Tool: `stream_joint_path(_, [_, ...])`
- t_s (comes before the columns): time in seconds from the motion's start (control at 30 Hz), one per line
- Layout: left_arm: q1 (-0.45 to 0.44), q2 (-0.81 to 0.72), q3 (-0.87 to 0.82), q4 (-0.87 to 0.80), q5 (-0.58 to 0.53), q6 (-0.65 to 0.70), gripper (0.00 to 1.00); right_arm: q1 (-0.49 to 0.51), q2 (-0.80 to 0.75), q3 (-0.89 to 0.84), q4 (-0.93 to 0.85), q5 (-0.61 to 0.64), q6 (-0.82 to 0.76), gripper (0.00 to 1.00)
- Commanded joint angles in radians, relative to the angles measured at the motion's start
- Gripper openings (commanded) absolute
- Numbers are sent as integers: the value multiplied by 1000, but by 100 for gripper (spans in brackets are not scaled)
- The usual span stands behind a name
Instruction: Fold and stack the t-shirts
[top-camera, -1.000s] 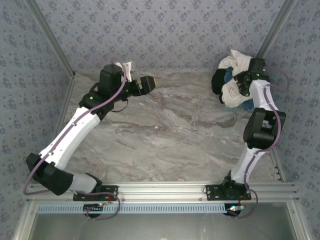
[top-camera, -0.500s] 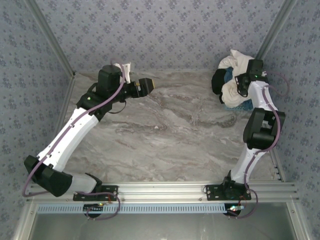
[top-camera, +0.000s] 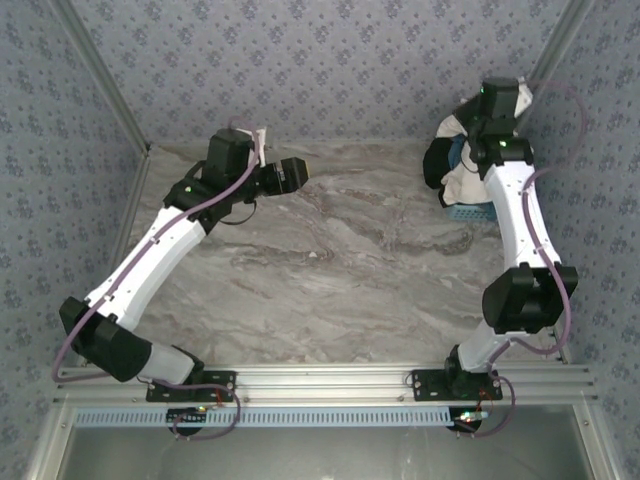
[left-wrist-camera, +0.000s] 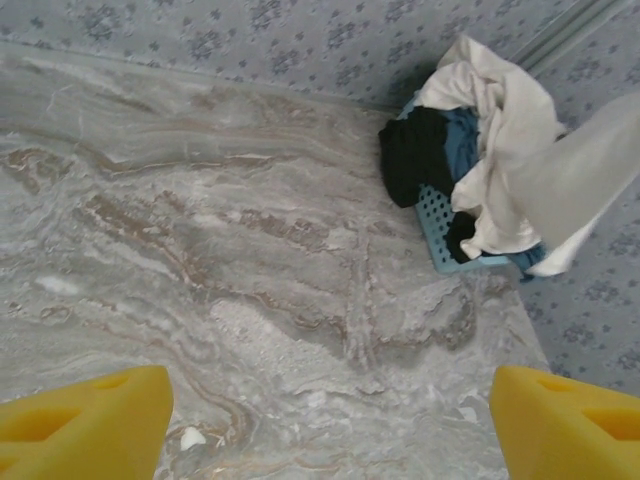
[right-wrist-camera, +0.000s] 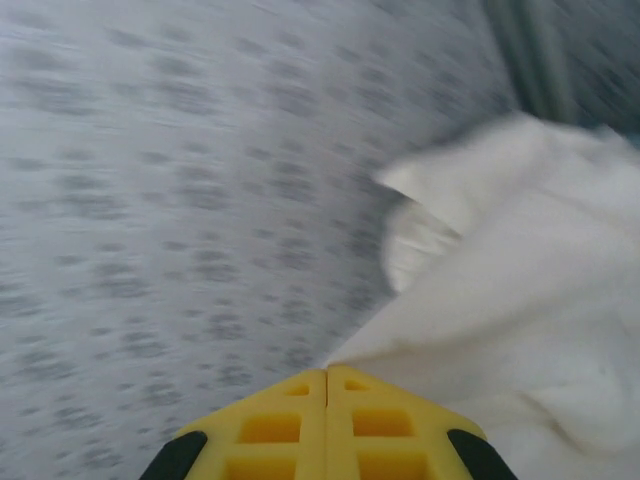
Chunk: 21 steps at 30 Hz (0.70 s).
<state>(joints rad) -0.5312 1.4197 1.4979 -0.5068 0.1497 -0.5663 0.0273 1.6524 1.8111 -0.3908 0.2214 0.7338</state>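
Observation:
The t-shirts lie heaped in and over a light-blue basket at the table's far right corner. The heap is a cream-white t-shirt, a black one and a teal-blue one. My right gripper is shut on a fold of the cream-white t-shirt, held high near the patterned wall, with cloth trailing from its tips. In the top view the right arm reaches up over the pile. My left gripper hovers open over the far left of the table, with nothing between its fingers.
The marble table spreads between the two arms. Patterned walls close in the back and both sides, and a metal post stands in the far right corner behind the basket.
My right gripper closed on the cream-white t-shirt, and the arm rose up and back from the pile with it. The left arm shifted only slightly.

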Motion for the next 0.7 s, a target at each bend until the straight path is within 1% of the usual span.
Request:
stream_joint_path(0.0, [7, -3, 27, -22, -40, -19, 83, 71, -47, 132, 104, 12, -234, 0])
stream_joint_path(0.1, [5, -7, 27, -41, -87, -38, 83, 144, -42, 234, 139, -50, -306, 0])
stream_joint_path(0.27, [13, -40, 36, -164, -298, -83, 83, 300, 2, 404, 131, -126, -386, 0])
stream_joint_path(0.33, [22, -65, 36, -238, -395, -112, 83, 382, 28, 464, 114, -144, -416, 0])
stream_joint_path(0.4, [31, -98, 29, -270, -452, -121, 83, 459, 50, 499, 102, -151, -425, 0])
stream_joint_path(0.47, [35, -133, 19, -285, -495, -121, 84, 521, 74, 512, 102, -170, -403, 0])
stream_joint_path(0.57, [39, -189, -3, -302, -558, -122, 84, 618, 116, 503, 72, -157, -383, 0])
stream_joint_path(0.67, [41, -240, -29, -320, -603, -129, 84, 692, 151, 414, 65, -168, -304, 0])
